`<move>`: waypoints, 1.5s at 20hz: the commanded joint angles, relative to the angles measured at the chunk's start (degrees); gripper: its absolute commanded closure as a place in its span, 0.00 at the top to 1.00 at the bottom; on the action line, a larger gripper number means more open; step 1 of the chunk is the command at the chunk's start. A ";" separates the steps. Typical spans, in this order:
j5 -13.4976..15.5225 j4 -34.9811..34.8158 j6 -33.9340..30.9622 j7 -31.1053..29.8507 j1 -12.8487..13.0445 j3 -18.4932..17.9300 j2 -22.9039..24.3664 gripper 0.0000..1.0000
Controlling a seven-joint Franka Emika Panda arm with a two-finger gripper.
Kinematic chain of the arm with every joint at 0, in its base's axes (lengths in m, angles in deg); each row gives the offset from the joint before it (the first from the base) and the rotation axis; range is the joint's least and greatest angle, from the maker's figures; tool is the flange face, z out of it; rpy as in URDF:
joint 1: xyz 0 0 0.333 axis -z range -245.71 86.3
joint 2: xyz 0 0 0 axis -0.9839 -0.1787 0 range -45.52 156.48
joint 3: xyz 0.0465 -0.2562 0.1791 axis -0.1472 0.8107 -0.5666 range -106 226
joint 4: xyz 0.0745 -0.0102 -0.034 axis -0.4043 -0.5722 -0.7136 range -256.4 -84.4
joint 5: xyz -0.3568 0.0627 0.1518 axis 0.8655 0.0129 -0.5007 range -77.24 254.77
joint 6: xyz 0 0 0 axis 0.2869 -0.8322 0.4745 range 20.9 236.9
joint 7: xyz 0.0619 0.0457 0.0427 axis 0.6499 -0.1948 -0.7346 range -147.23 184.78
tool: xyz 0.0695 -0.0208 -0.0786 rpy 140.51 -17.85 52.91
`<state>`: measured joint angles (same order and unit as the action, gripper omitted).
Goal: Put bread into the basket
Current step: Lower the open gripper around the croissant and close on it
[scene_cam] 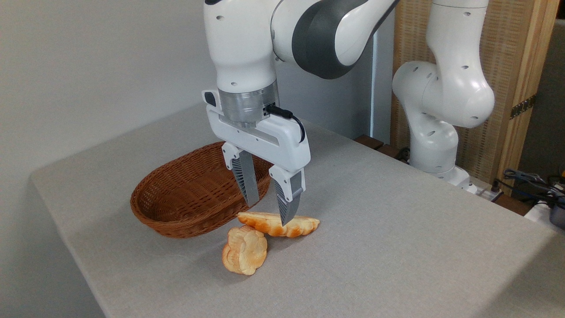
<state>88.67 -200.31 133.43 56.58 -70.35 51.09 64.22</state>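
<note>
Tool (270, 211) spread wide, fingers hovering above elongated golden-orange braided bread (279, 224) lying on grey desk (397, 229), just beside oval brown woven wicker basket (176, 194) holding nothing. Rounder lumpy bread piece (245, 251) touching loaf's near end.

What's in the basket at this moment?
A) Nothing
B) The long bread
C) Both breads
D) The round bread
A: the basket shows only bare wicker inside, while the long bread lies on the table beside it under the open claw, and the round bread sits in front of that, also on the table.
</note>
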 commanded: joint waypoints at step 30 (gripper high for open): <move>0.01 -3.23 6.85 2.87 2.51 -0.58 -2.23 0.85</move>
<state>88.67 -202.95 138.97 57.23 -68.30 51.28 61.60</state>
